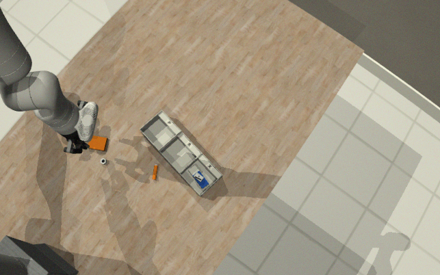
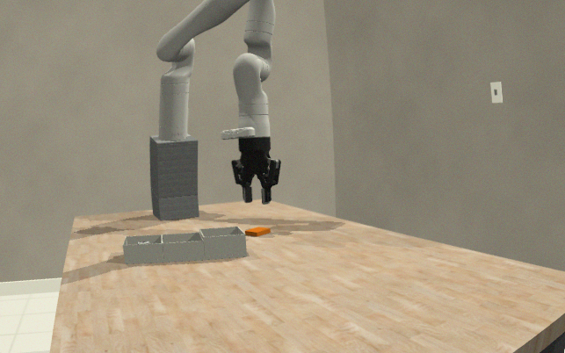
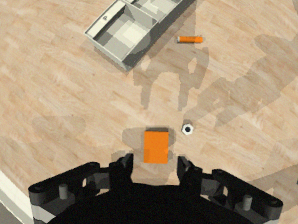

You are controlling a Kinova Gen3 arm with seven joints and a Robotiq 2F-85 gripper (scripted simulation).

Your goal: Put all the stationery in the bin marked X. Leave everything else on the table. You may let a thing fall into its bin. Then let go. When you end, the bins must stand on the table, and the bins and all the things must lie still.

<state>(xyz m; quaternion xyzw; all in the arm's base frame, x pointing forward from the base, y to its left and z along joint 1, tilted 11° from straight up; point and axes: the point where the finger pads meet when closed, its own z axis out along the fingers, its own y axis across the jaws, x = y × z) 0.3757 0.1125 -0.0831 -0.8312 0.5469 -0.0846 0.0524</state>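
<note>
My gripper [image 2: 257, 197] hangs open and empty well above the table; it also shows in the top view [image 1: 74, 146] and in the wrist view [image 3: 157, 168]. A flat orange block [image 1: 98, 143] lies on the table right below it, seen in the wrist view [image 3: 157, 145] and in the exterior view [image 2: 257, 231]. A small orange stick [image 1: 154, 172] lies near the row of three grey bins [image 1: 180, 152]. The end bin holds a blue item [image 1: 198, 181]. A small white and black ring-like part [image 1: 103, 161] lies on the table between the block and the stick.
The arm's grey pedestal [image 2: 174, 177] stands at the table's far edge behind the bins [image 2: 184, 247]. The other two bin compartments look empty. The marks on the bin rims are too small to read.
</note>
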